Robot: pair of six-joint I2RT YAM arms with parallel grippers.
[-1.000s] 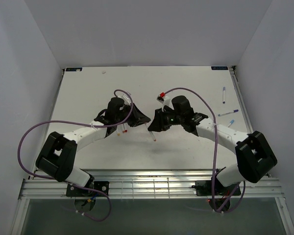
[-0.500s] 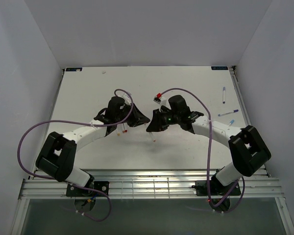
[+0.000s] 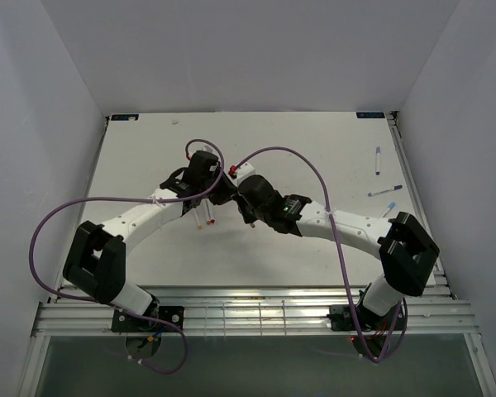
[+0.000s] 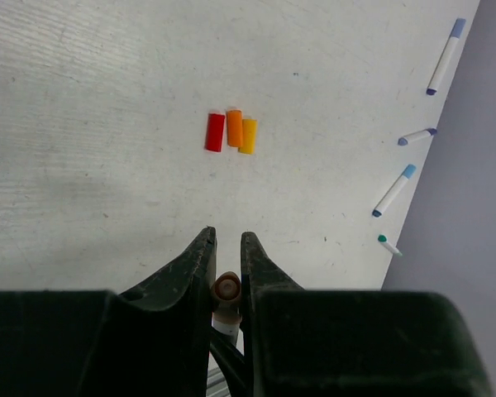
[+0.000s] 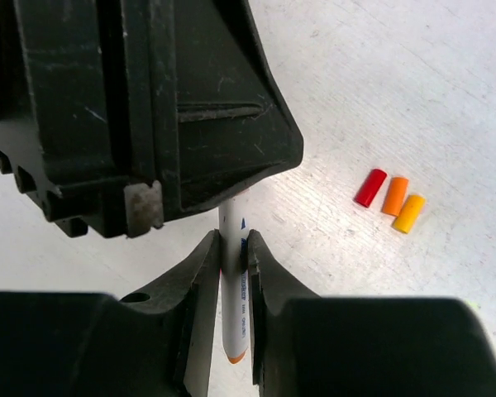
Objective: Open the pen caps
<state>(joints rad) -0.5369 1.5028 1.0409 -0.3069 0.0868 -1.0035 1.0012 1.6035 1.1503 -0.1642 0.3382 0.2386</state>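
Now | left end effector (image 4: 226, 236) and right end effector (image 5: 233, 241) clamp pen (image 5: 234, 322) | print illegible

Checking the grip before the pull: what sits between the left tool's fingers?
The left tool holds a pen seen end-on, its round end and some of its white barrel showing. Its white barrel passes on into the right tool, shut around it. The gripped stretch is covered by the fingers.

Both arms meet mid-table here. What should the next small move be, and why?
Probably pull the right gripper straight back along the pen. Its jaws are shut on the white barrel, while the left gripper pinches the round end, likely the cap. Three caps already lie loose on the table.
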